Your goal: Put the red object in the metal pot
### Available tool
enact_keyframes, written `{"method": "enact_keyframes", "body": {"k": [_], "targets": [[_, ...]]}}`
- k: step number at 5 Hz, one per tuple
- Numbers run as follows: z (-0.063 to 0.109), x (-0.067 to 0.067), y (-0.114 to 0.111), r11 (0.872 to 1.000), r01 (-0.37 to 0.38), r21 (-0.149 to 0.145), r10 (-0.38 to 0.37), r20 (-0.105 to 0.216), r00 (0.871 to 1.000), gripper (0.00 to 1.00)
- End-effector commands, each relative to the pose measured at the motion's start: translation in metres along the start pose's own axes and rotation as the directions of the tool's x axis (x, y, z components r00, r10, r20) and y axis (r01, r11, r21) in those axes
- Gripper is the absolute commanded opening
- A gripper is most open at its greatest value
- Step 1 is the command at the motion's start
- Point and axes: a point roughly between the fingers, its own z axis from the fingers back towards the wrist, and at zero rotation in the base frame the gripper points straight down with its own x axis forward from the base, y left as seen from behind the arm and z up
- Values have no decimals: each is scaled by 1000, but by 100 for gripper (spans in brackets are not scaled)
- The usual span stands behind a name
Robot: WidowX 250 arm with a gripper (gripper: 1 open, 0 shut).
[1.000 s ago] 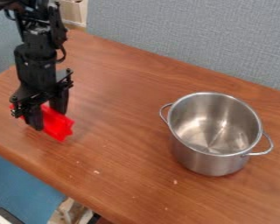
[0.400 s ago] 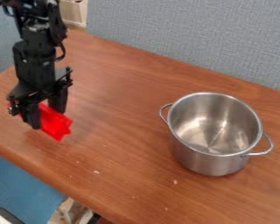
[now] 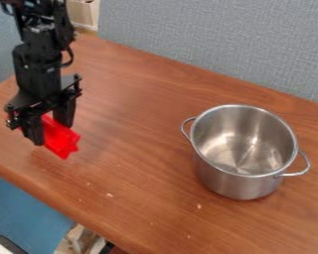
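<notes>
The red object (image 3: 61, 143) is a bright red block at the left of the wooden table, its upper end caught between the fingers of my black gripper (image 3: 45, 123). The gripper points straight down and is shut on the red object. The block's lower end sits at or just above the tabletop; I cannot tell which. Far to the right stands the metal pot (image 3: 244, 151), shiny, round, open-topped, with two small side handles. Nothing lies inside it.
The wooden table (image 3: 148, 109) runs diagonally, with its near edge at the lower left. A blue-grey wall rises behind it. Bare wood lies between the gripper and the pot.
The gripper and the red block have shifted only slightly toward the left and up. The pot has not moved.
</notes>
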Motion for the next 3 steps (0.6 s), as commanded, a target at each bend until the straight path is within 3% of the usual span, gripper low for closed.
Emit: {"method": "enact_keyframes", "body": {"k": [1,3], "targets": [[17,1,-2,999,22,-42,-20,38,999,0],[22,-1,1,997,70,-43,-68,47,997,0]]}}
